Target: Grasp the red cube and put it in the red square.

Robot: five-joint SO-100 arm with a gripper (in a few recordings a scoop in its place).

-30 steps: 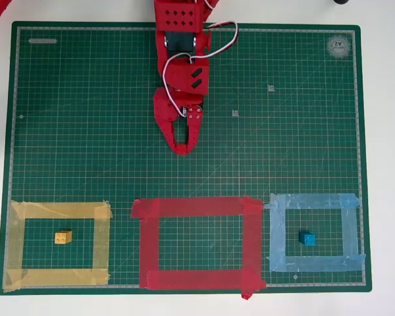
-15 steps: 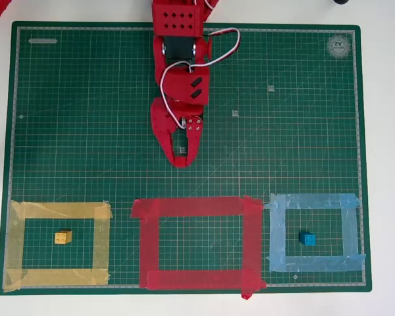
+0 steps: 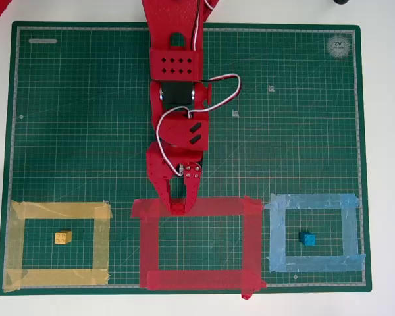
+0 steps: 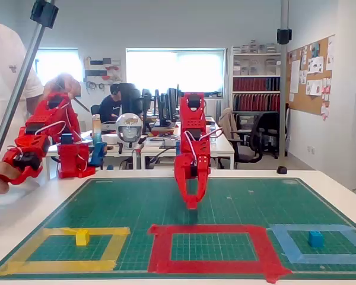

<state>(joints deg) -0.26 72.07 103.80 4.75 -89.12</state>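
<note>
The tool point(image 3: 178, 205) hangs above the top strip of the red square point(image 3: 250, 243), its interior just ahead; jaws nearly closed, whether on the red cube I cannot tell.

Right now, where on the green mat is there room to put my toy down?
The red square has bare mat inside. So do the wide stretches left and right of the arm, above the tape frames. The gripper hangs over the red square's top strip. The yellow cube and blue cube sit inside their frames.
</note>
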